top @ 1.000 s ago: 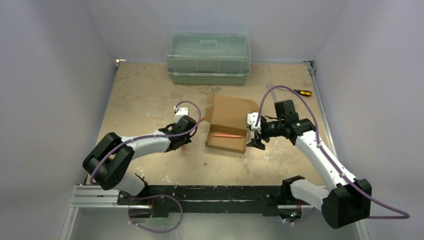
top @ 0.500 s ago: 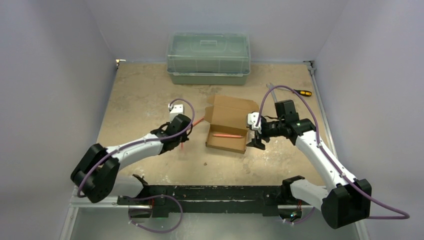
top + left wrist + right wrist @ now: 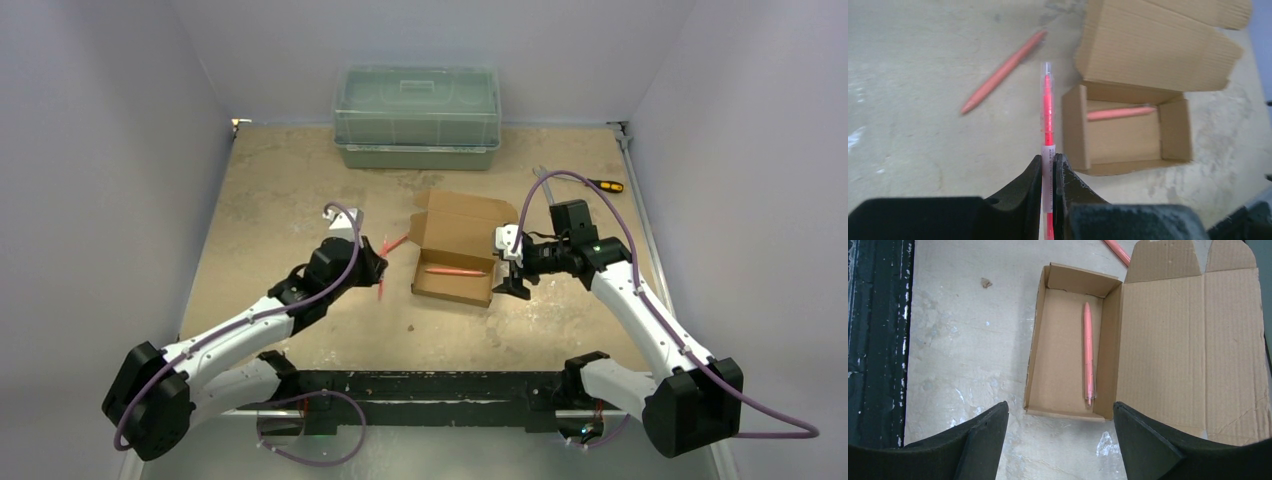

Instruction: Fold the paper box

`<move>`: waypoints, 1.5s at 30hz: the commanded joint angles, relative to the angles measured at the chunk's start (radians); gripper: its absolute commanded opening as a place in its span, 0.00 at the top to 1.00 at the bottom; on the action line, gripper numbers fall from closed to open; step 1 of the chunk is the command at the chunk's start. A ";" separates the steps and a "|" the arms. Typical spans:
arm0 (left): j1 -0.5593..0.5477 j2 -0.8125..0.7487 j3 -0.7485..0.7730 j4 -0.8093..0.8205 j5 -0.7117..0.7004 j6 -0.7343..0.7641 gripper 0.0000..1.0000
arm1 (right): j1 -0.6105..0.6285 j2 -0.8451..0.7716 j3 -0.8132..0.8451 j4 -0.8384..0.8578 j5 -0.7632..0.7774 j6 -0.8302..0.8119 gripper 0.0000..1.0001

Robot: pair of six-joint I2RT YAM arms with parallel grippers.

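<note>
Pinched narrow in the left gripper (image 3: 1048, 161): a slim red plastic pen (image 3: 1047, 100), gripped near its middle, just left of the open brown cardboard paper box (image 3: 1125, 132) mid-table. Spread wide, empty, just right of it: the right gripper (image 3: 1060, 409). Might pivot in that grip, clip the box, or land crosswise and block the lid flap (image 3: 1193, 340).

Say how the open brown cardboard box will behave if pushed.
The open brown cardboard box probably slides easily: thin corrugated walls, one slim pink pen inside. Its unfolded lid flap likely flexes. The pen may roll.
</note>
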 commanded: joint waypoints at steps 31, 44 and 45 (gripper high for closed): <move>-0.086 0.333 0.251 0.283 0.593 0.386 1.00 | -0.013 -0.010 0.052 -0.039 -0.050 -0.035 0.20; -0.157 0.341 0.302 0.259 0.472 0.677 1.00 | -0.017 0.001 0.052 -0.039 -0.040 -0.034 0.20; -0.160 0.342 0.307 0.262 0.472 0.705 1.00 | -0.019 0.000 0.053 -0.038 -0.040 -0.034 0.20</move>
